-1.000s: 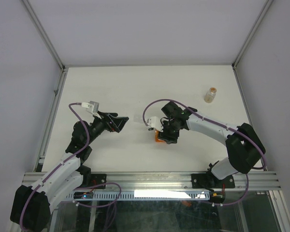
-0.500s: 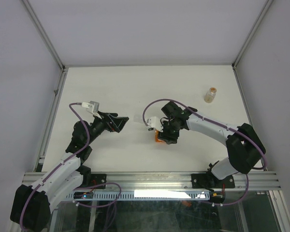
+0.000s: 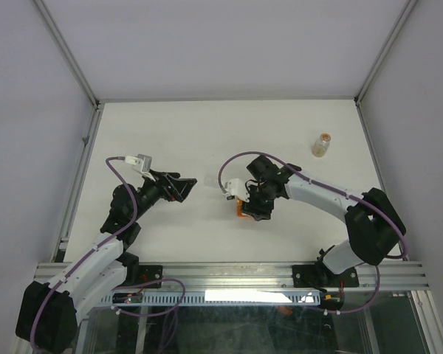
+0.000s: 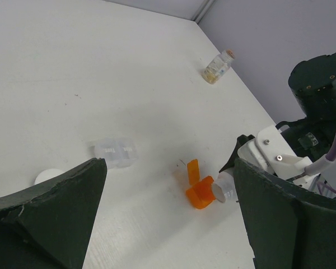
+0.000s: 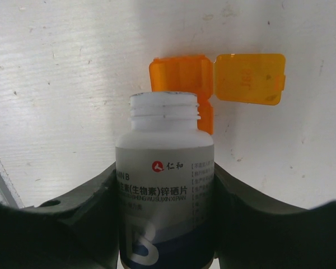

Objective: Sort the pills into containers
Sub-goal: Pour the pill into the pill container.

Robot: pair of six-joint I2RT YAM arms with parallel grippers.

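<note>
My right gripper (image 3: 249, 207) is shut on the white bottle (image 5: 165, 185) with a dark band. The bottle is uncapped and tipped, its open mouth right at the stubby orange cup (image 5: 182, 84), whose flip lid (image 5: 249, 78) lies open beside it. The cup also shows in the left wrist view (image 4: 200, 191) and the top view (image 3: 241, 212). The clear vial (image 3: 322, 144) stands at the far right, also visible in the left wrist view (image 4: 218, 66). My left gripper (image 3: 190, 186) is open and empty, held above the table left of the cup. No pills show.
A clear small box (image 4: 115, 153) and a white round cap (image 4: 47, 176) lie on the white table (image 3: 207, 133) near my left gripper. Metal frame rails (image 3: 66, 59) and grey walls bound the table.
</note>
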